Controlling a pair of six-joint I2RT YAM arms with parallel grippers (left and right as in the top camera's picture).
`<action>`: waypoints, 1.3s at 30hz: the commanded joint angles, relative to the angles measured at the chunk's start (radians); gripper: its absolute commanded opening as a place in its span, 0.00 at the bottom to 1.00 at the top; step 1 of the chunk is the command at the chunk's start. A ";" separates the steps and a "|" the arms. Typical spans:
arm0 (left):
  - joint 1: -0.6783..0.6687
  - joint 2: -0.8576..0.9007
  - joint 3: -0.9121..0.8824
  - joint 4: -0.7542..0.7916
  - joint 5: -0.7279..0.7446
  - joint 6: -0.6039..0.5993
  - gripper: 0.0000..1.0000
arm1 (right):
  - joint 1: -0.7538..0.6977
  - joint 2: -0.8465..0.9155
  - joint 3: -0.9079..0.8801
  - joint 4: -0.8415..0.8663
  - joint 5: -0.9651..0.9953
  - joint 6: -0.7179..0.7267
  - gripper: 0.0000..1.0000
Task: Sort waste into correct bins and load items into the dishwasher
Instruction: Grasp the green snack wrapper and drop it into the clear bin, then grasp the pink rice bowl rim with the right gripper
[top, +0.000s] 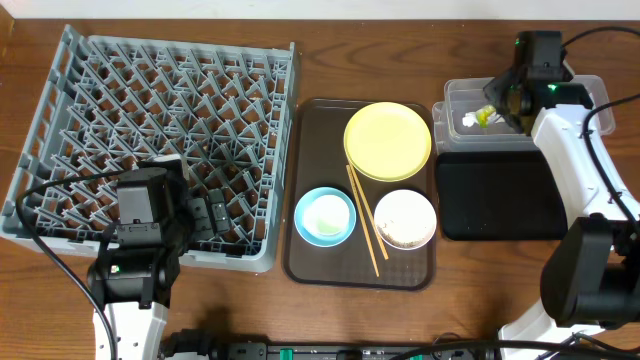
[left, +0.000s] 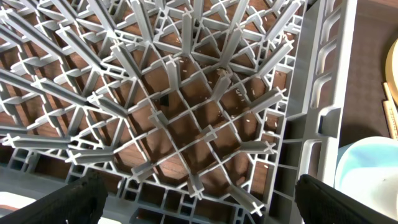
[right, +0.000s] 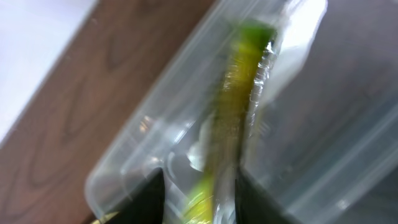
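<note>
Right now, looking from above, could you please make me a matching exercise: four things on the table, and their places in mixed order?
Things:
1 yellow plate
2 blue bowl
3 snack wrapper
4 chopsticks

Places:
A at the clear tub
B between blue bowl and white bowl
C brown tray, far end
D brown tray, near side, next to the dish rack

Pairs: 1-C, 2-D, 3-A, 4-B
</note>
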 joint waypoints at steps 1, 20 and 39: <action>0.002 0.003 0.019 0.000 -0.001 -0.005 0.99 | -0.010 -0.005 0.000 0.075 -0.116 -0.165 0.43; 0.002 0.003 0.019 0.000 -0.001 -0.005 0.99 | 0.398 -0.225 -0.107 -0.441 -0.414 -0.810 0.58; 0.002 0.003 0.018 -0.026 -0.001 -0.005 0.99 | 0.673 -0.224 -0.534 -0.066 -0.188 -0.641 0.38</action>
